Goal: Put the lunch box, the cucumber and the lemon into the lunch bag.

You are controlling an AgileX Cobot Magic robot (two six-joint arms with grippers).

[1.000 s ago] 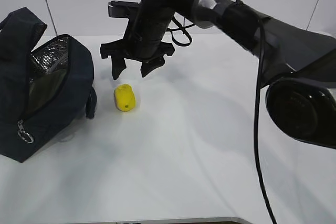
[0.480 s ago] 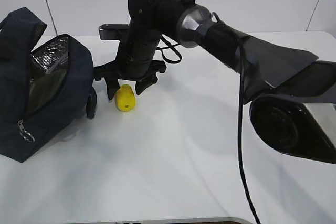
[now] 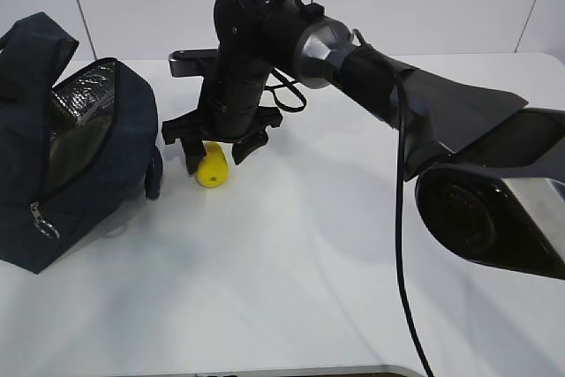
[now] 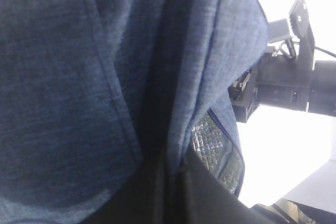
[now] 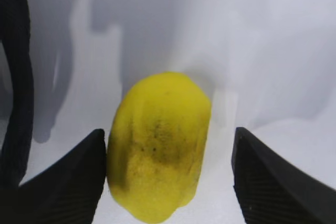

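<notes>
The yellow lemon (image 3: 212, 168) lies on the white table just right of the lunch bag (image 3: 88, 156). My right gripper (image 3: 214, 152) is open and down over the lemon. In the right wrist view the lemon (image 5: 160, 145) sits between the fingers of the gripper (image 5: 169, 174): the left finger touches it and the right finger stands apart. The navy bag stands open at the left and shows its silver lining (image 3: 84, 94). Its fabric (image 4: 79, 77) fills the left wrist view, pinched between my left gripper's dark fingers (image 4: 173, 192). The lunch box and the cucumber are out of view.
The bag's zip ring pull (image 3: 41, 227) hangs at its front corner. The right arm (image 3: 424, 103) reaches across the table from the right; it also shows in the left wrist view (image 4: 283, 87). White table (image 3: 309, 262) lies in front and to the right.
My right gripper has come down and slightly left from above the lemon, and its open fingers now straddle it. The bag and lemon have not moved.
</notes>
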